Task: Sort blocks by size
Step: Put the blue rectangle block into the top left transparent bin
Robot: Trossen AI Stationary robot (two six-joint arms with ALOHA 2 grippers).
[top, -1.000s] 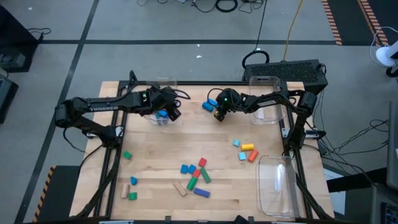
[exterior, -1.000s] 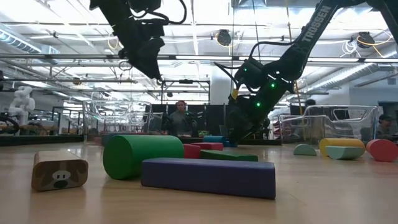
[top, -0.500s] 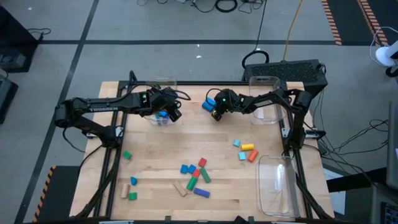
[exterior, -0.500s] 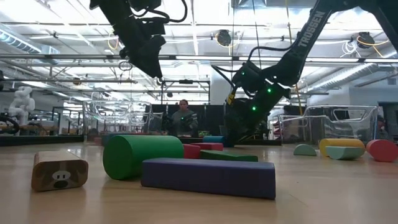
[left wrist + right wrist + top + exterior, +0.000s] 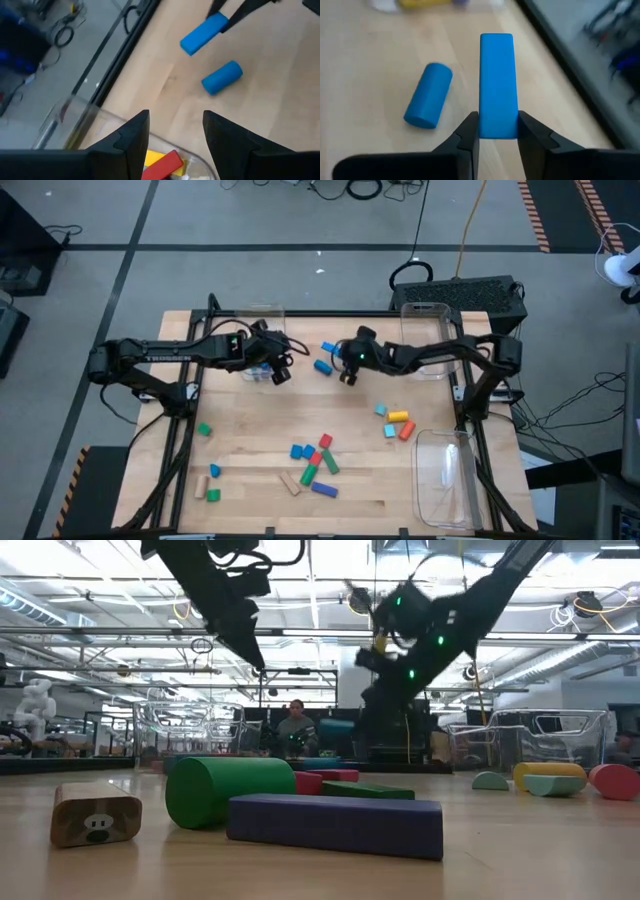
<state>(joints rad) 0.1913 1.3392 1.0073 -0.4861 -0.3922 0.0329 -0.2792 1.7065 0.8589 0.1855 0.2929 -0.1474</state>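
Note:
My right gripper [image 5: 497, 132] is shut on a blue bar block [image 5: 496, 82], which also shows in the high view [image 5: 328, 347], above the far middle of the table. A blue cylinder block [image 5: 322, 366] lies on its side on the wood beside it [image 5: 427, 102]. My left gripper [image 5: 172, 135] is open and empty over a clear bin [image 5: 262, 366] that holds a red and a yellow block [image 5: 162, 162]. Other blocks lie in a group near the table's middle front [image 5: 315, 462]. My right gripper pinches the blue bar's two long sides [image 5: 496, 127] between its two fingers, at the bar's end nearest the wrist. The fingers lie along the bar and come slanting down from the table's right. The bar sticks out ahead of the fingers, lifted clear of the table.
A clear bin [image 5: 425, 340] stands at the far right and another [image 5: 447, 475] at the near right. Loose blocks lie at the right [image 5: 396, 423] and the near left [image 5: 208, 480]. In the low view, a green cylinder [image 5: 230, 790] and a purple bar [image 5: 335, 825] lie close to the camera.
My right gripper has risen from the table with the blue bar and gone a little toward the table's left edge. The bar is now lifted clear, and the blue cylinder has stayed on the wood.

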